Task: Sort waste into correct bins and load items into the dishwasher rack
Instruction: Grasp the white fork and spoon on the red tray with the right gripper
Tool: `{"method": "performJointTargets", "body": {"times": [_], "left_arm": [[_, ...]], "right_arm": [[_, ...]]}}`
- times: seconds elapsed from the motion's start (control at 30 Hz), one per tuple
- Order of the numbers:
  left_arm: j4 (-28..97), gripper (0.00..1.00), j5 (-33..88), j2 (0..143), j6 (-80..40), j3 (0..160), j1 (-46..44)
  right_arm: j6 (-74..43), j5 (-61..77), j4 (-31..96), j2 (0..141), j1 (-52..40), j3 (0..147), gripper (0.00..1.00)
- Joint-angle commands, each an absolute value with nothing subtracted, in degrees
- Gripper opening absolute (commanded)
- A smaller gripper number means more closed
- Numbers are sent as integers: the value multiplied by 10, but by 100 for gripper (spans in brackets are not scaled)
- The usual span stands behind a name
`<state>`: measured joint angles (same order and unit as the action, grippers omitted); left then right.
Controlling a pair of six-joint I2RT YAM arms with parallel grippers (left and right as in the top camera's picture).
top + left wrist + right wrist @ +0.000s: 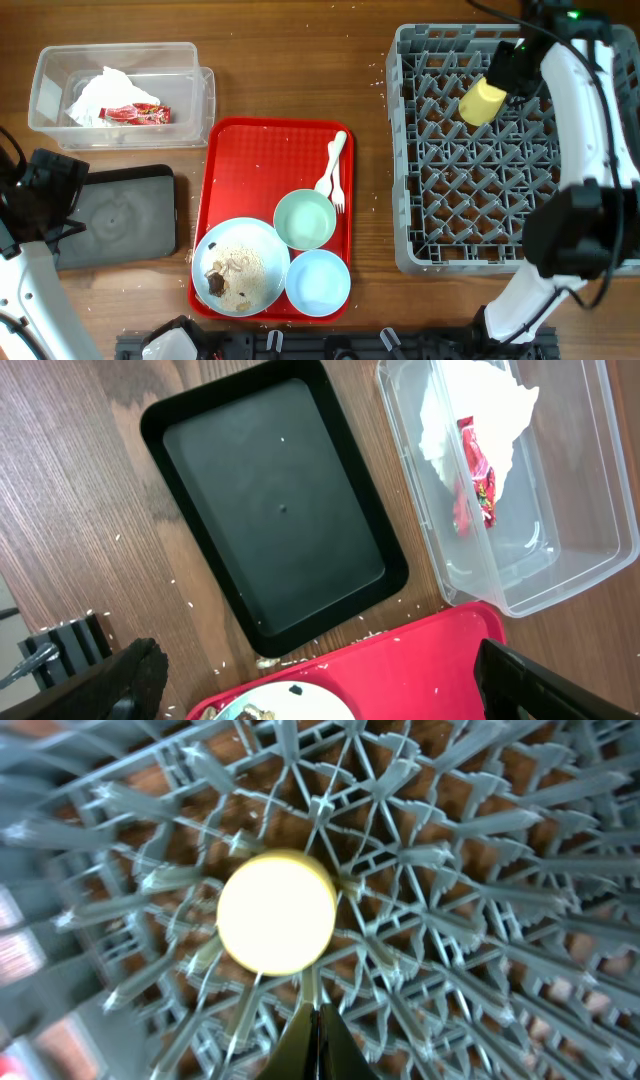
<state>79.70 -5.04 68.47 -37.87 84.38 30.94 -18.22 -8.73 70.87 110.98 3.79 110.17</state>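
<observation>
Yellow cup (276,912), grey rack (480,840) blurred beneath

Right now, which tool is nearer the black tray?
Left. The left tool hovers at one end of the black tray; the right tool is far off, over the grey dishwasher rack.

A brown wooden table (280,70) is carrying four things. A clear rectangular plastic box (200,100) is sitting at ten o'clock, a shallow black rectangular tray (125,215) at eight, a large red tray (265,160) at six and a big square grey pegged rack (470,200) at three.
</observation>
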Motion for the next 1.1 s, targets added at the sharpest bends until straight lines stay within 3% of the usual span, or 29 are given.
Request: {"method": "performJointTargets", "body": {"times": [0.0,0.1,0.17,0.2,0.23,0.27,0.3,0.37,0.43,0.53,0.63,0.7,0.73,0.87,1.07], "left_arm": [[796,100,-54,685,-382,843,313],[796,100,-54,685,-382,843,313],[796,100,-54,685,-382,843,313],[796,100,-54,685,-382,843,313],[796,100,-54,685,-382,843,313],[796,100,-54,685,-382,843,313],[795,100,-54,685,-382,843,313],[796,100,-54,685,-382,843,313],[796,100,-54,685,-382,843,313],[796,100,-54,685,-382,843,313],[796,100,-54,685,-382,843,313],[796,100,-54,685,-382,843,313],[796,100,-54,685,-382,843,313],[796,100,-54,685,-382,843,313],[796,100,-54,685,-382,843,313]], "right_arm": [[-178,-16,732,1029,36,1100,4],[-60,219,759,998,4,1100,8],[-43,264,796,995,-77,1100,20],[-44,258,804,1000,-127,1100,51],[-47,237,794,1008,-181,1098,96],[-51,216,784,1017,-212,1098,100],[-74,186,774,1025,-236,1098,100],[-248,19,770,1077,-304,1098,99],[-272,13,758,1130,-325,1098,96],[-281,18,749,1205,-334,1098,74],[-297,22,743,1272,-334,1098,69],[-336,35,729,1299,-334,1098,48],[-336,59,715,1310,-335,1098,44],[-407,50,696,1329,-343,1092,45],[-421,50,652,1329,-343,1030,43]]}}
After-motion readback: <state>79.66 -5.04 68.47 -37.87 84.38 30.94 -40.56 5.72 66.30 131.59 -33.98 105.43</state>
